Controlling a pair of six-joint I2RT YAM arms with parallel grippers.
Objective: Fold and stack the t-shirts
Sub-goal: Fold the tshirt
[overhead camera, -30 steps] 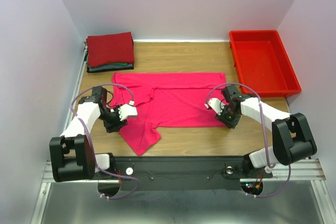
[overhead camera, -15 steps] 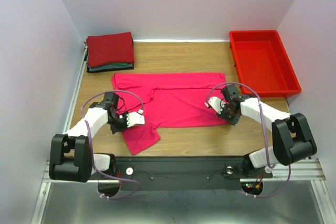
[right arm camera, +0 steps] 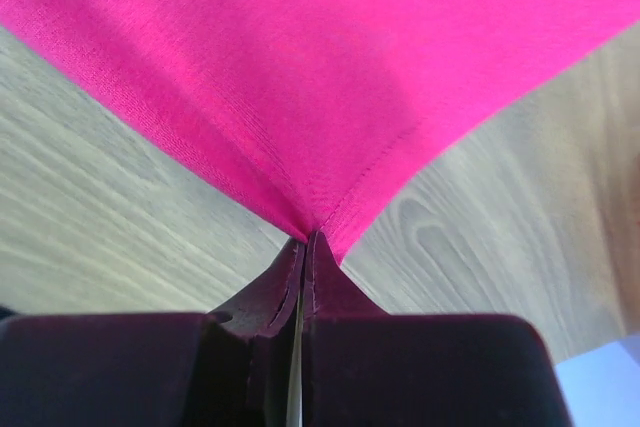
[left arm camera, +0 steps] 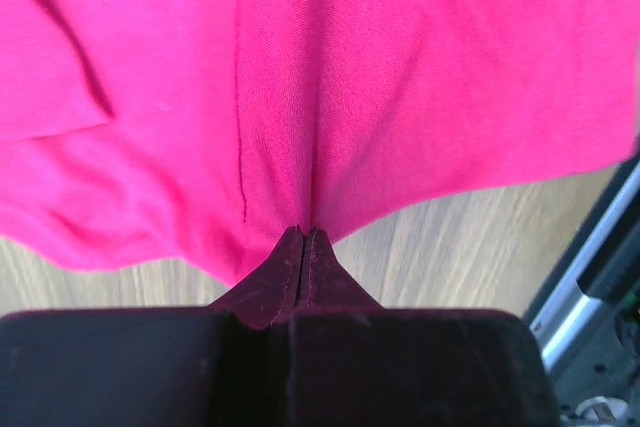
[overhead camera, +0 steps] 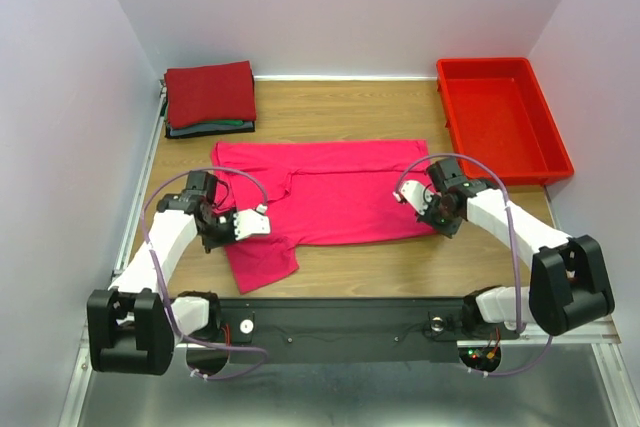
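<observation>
A bright pink t-shirt (overhead camera: 335, 192) lies spread flat across the middle of the wooden table, one sleeve (overhead camera: 262, 261) pointing toward the near edge. My left gripper (overhead camera: 224, 239) is shut on the shirt's left edge, and the pink cloth (left arm camera: 300, 97) bunches into a ridge at the closed tips (left arm camera: 303, 233). My right gripper (overhead camera: 438, 228) is shut on the shirt's near right corner, whose hemmed point (right arm camera: 330, 147) runs into the closed tips (right arm camera: 308, 238). A stack of folded t-shirts (overhead camera: 210, 95), dark red on top with green and dark ones beneath, sits at the back left.
A red plastic bin (overhead camera: 545, 132) stands at the back right, just beyond the right arm. White walls close in the table on the left, back and right. Bare wood (overhead camera: 400, 257) shows between the shirt and the black base rail (overhead camera: 340, 312).
Both grippers have shut on the pink shirt. The left arm stayed over the shirt's left edge, and the sleeve near it has drawn in slightly. The right gripper lifted a little.
</observation>
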